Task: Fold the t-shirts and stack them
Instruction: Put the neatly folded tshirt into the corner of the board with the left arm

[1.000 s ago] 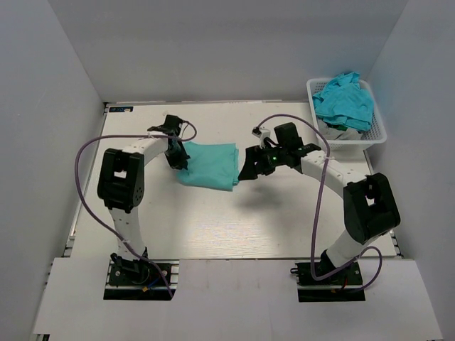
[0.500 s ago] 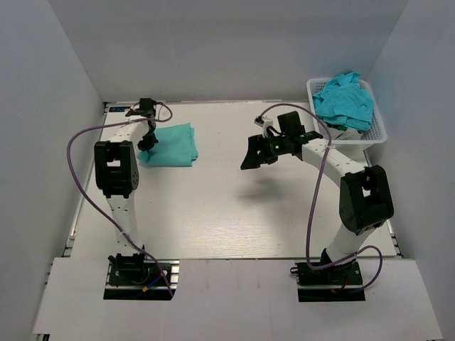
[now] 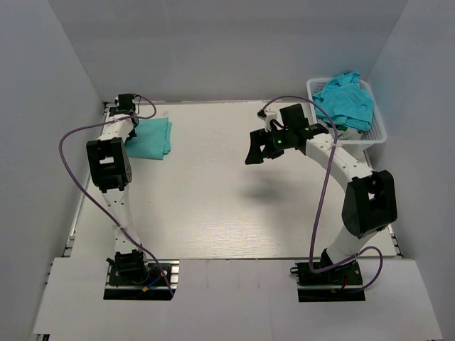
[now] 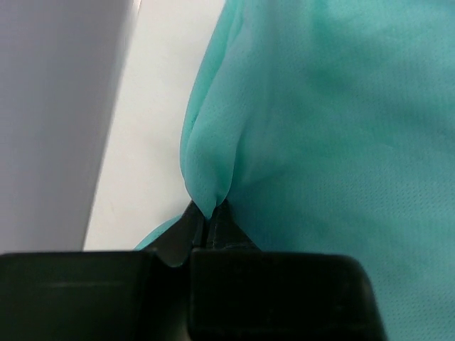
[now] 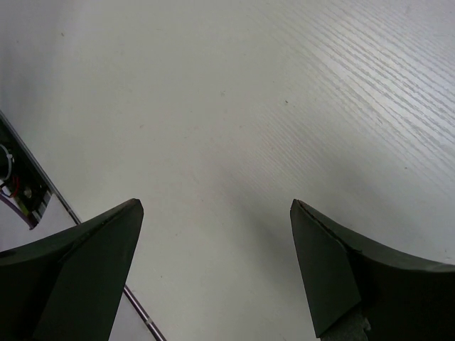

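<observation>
A folded teal t-shirt (image 3: 151, 137) lies at the far left of the table, near the back corner. My left gripper (image 3: 132, 128) is at its left edge and is shut on a pinch of the fabric (image 4: 207, 192); the cloth fills the right part of the left wrist view (image 4: 341, 128). More turquoise t-shirts (image 3: 344, 100) lie crumpled in the white lattice basket (image 3: 375, 133) at the back right. My right gripper (image 3: 254, 154) hangs above the bare middle of the table, open and empty, with both fingers (image 5: 85, 249) spread wide over the tabletop.
Grey walls stand on the left, back and right of the white table (image 3: 213, 206). The left wall (image 4: 50, 121) is close beside my left gripper. Purple cables loop along both arms.
My left gripper has dragged the folded t-shirt from the table's middle to the far left back corner. My right gripper has risen a little, still open.
</observation>
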Action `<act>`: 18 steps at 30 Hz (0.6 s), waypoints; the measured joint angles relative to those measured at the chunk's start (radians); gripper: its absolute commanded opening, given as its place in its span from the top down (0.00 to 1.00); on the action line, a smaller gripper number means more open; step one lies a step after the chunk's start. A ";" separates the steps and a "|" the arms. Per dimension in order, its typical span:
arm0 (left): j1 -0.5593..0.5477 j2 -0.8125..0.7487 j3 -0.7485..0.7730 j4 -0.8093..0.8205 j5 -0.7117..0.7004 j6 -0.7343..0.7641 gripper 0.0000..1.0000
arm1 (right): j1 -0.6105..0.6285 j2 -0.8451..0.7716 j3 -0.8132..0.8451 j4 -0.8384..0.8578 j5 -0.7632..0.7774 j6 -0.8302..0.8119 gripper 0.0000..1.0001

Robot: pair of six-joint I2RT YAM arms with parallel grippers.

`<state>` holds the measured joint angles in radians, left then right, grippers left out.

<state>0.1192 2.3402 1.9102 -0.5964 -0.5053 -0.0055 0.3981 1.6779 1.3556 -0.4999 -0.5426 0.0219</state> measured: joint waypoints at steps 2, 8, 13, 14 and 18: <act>0.018 0.037 0.058 -0.001 -0.007 0.019 1.00 | -0.001 -0.002 0.013 -0.013 0.018 0.000 0.10; 0.066 0.112 0.158 0.029 -0.006 0.063 0.99 | -0.005 -0.002 0.052 -0.047 0.041 0.002 0.10; 0.083 0.138 0.190 0.053 -0.004 0.103 0.93 | -0.005 0.017 0.108 -0.054 0.037 0.011 0.10; 0.084 0.142 0.196 0.056 -0.004 0.108 0.91 | -0.005 0.024 0.113 -0.054 0.032 0.016 0.10; 0.084 0.170 0.248 0.058 0.002 0.125 0.60 | -0.005 0.058 0.115 -0.064 0.018 0.028 0.10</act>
<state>0.2031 2.5103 2.1586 -0.5381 -0.5030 0.1196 0.3927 1.7363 1.4708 -0.5644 -0.5247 0.0502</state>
